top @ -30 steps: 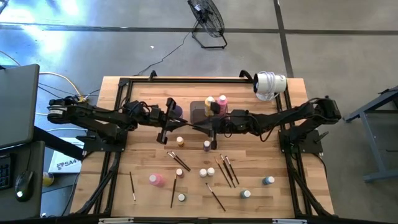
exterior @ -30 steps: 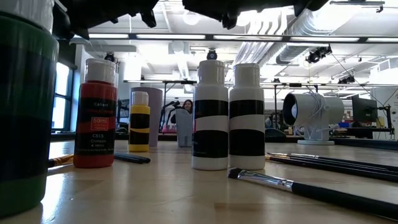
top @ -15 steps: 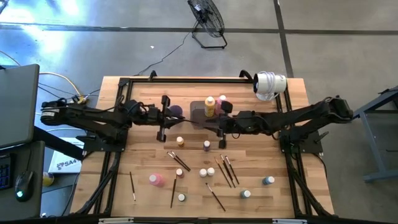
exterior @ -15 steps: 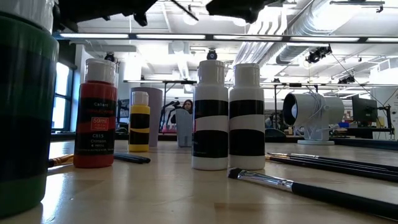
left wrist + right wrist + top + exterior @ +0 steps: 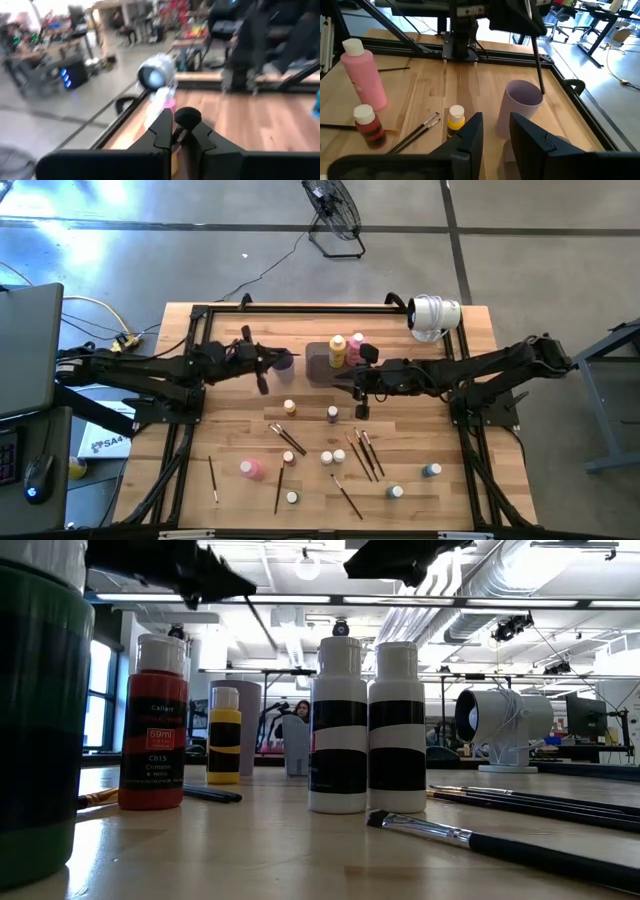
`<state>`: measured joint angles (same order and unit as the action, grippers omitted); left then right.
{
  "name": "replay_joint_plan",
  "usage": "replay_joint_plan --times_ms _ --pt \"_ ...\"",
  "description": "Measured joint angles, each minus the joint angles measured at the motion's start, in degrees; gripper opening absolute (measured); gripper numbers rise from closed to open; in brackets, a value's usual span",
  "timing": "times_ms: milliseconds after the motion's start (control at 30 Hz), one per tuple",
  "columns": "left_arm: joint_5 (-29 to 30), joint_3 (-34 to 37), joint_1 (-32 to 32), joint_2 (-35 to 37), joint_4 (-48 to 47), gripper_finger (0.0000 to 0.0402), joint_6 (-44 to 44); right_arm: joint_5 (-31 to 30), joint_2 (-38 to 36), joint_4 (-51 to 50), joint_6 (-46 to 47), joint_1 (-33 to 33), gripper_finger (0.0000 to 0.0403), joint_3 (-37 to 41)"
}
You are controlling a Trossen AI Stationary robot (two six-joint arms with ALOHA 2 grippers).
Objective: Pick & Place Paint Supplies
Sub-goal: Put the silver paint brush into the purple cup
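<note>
Purple and round, the small plastic cup (image 5: 522, 107) stands on the pale wooden tabletop (image 5: 230, 430), just beside the dark grey rectangular tray (image 5: 318, 366). Over it we see the left gripper (image 5: 520, 20), its fingers pinched tight on a thin dark-handled paintbrush (image 5: 536, 60). The brush hangs nearly upright, and its lower end reaches the cup's rim — whether it touches, we cannot tell.

The right gripper (image 5: 496, 135) hangs well above the table, across the tray from the cup. Its fingers are a narrow gap apart with nothing between them.

On the tray stand a taller yellow-orange paint bottle (image 5: 337, 350) and a taller pink paint bottle (image 5: 357, 345), side by side.

The other supplies lie spread over the front half of the table:
- another pink bottle (image 5: 251, 469)
- a tiny yellow bottle with a white cap (image 5: 455, 119)
- a tiny red bottle with a white cap (image 5: 368, 126)
- several more tiny white-capped bottles, two of them touching (image 5: 333, 457)
- loose brushes — a cluster of three (image 5: 362, 452) near the middle and a single one (image 5: 213, 478) well off towards the left edge.
</note>
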<state>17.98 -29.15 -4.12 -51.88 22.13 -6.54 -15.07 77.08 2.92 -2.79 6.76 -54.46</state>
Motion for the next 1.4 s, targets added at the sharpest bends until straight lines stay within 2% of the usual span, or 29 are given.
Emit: replay_joint_plan --times_ms 333,700,900,1233,1400 --pt "8.5 0.0 0.0 0.0 -9.7 0.0011 6.3 0.0 0.0 0.0 0.0 0.0 0.0087 0.0" --pt "8.8 0.0 0.0 0.0 -13.6 0.0011 8.9 0.0 0.0 0.1 0.0 0.0 0.0087 0.0" --pt "8.7 0.0 0.0 -0.1 -18.0 0.0011 13.1 0.0 0.0 0.2 0.0 0.0 0.0087 0.0" --pt "8.7 0.0 0.0 -2.5 -19.2 0.0011 15.0 0.2 0.0 0.2 0.0 0.0 0.0087 0.0" --pt "8.6 0.0 0.0 -4.0 -19.0 0.0053 15.0 0.2 0.1 0.2 0.0 0.0 0.0087 0.0"
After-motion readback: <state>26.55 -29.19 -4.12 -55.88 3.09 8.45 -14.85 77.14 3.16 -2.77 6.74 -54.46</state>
